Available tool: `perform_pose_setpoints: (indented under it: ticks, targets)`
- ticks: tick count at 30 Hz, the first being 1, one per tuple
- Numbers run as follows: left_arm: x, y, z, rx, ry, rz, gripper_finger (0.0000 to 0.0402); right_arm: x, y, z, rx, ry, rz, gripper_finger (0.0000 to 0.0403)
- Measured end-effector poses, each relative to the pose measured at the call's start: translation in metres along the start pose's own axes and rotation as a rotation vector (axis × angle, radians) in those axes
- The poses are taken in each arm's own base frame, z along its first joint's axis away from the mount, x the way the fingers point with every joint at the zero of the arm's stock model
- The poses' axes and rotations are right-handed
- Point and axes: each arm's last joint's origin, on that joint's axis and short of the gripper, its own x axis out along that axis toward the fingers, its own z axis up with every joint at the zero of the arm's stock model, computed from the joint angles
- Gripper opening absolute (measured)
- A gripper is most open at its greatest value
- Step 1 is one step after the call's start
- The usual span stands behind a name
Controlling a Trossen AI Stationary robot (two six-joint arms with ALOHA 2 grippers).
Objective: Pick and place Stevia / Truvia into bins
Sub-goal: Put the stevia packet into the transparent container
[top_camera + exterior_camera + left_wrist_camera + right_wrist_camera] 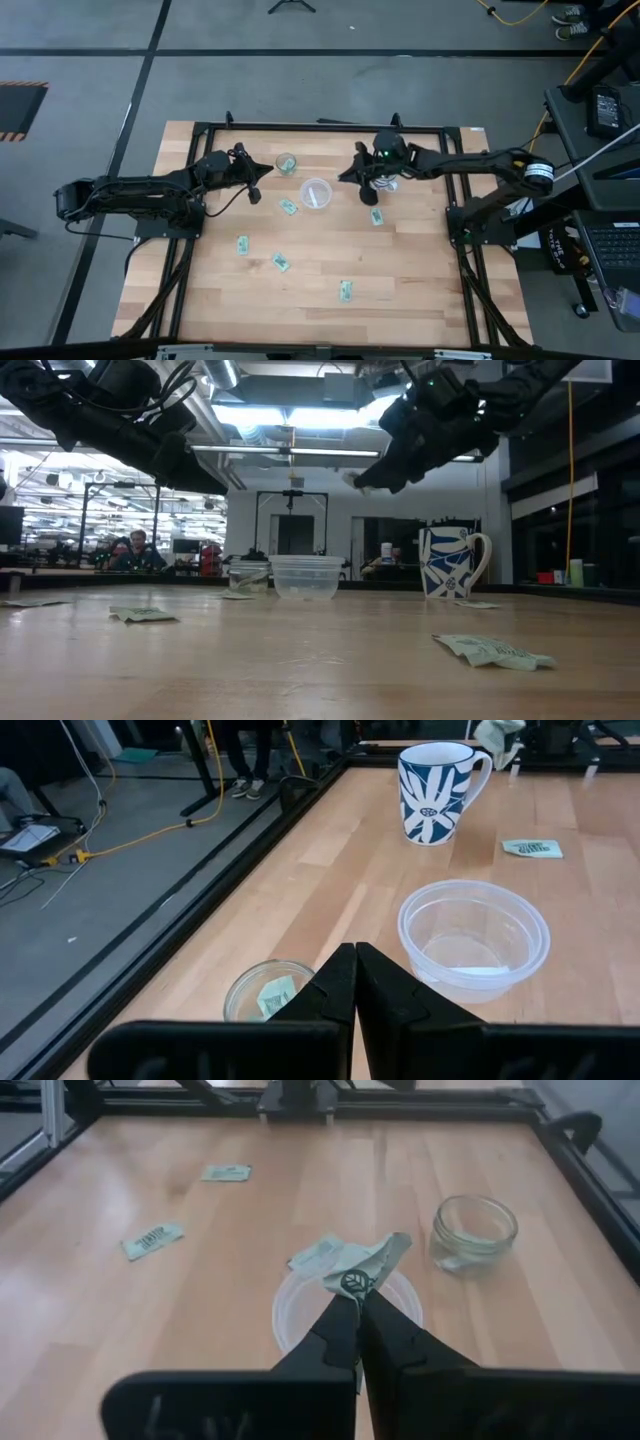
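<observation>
Right arm: the right gripper (pixel 357 1302) hangs above the bench (pixel 420 270), just to the right of the wide cup (pixel 316 193); its jaws are clenched on a crumpled sachet (pixel 362 1264), pinched at one end so the rest sticks out past the tips; it looks set to drop into that cup.
Left arm: the left gripper (pixel 356 982) waits near the small clear jar (pixel 266 992), jaws pressed together and holding nothing; it sits back from the wide cup, likely to leave room for the other arm.
Small clear jar: stands just beside the wide cup, toward the far edge of the bench; one sachet already lies inside it.
Wide cup: open-topped, near the bench's middle; the left wrist view shows what may be a sachet lying flat on its floor.
Loose sachets: several lie flat on the bench, one just beside the wide cup (pixel 288 207), others nearer the front (pixel 345 290); each is apart from its neighbours, so each can be picked singly.
Mug: a blue-and-white mug (pixel 438 792) stands to the right of the wide cup; no part in the task, as I judge.
</observation>
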Motion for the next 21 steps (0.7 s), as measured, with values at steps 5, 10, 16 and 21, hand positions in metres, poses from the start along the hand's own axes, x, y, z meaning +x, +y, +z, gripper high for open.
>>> perform_pose_setpoints:
  ticks: [5,10,16,21]
  targets:
    - [0.0,0.0,0.0,0.0,0.0,0.0,0.0006,0.015,0.009,-0.003,-0.033,-0.003,0.038,0.0]
    - [0.0,0.0,0.0,0.0,0.0,0.0,0.0006,0.031,0.016,-0.009,-0.096,-0.005,0.07,0.0]
    - [0.0,0.0,0.0,0.0,0.0,0.0,0.0006,0.045,0.013,-0.007,-0.086,0.001,0.074,0.0]
    - [0.0,0.0,0.0,0.0,0.0,0.0,0.0006,0.056,0.009,-0.005,-0.009,0.086,0.09,0.0]
